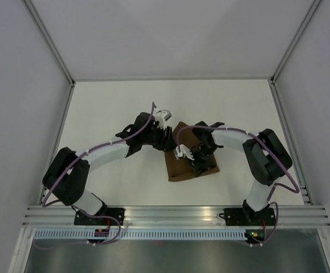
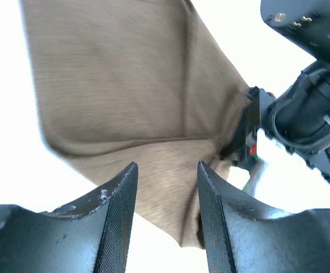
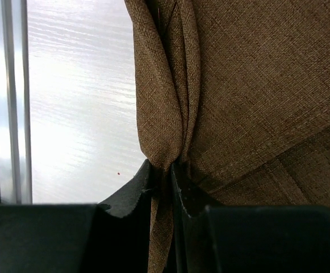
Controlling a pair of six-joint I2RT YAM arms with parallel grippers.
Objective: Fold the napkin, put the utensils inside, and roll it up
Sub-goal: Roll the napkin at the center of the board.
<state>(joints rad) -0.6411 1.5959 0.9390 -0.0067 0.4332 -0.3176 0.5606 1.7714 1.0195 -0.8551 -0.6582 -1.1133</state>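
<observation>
Pressed-together fingers of the right tool (image 3: 163,173) pinch a bunched ridge of the brown napkin (image 3: 255,85). The cloth is gathered into tight pleats that rise straight ahead of the tips, with bare worktop (image 3: 79,96) off to that tool's left. Facing it, the left tool (image 2: 167,170) stands spread and holds nothing. The napkin lies just ahead of and below its tips, partly lifted at the side where the other tool grips. No knife shows in any view. The fold appears to be under way. Doing it well likely means a firm pinch, a low, level carry so the lifted edge lands square on the layer beneath, and the left tool pinning the resting cloth against sliding.
</observation>
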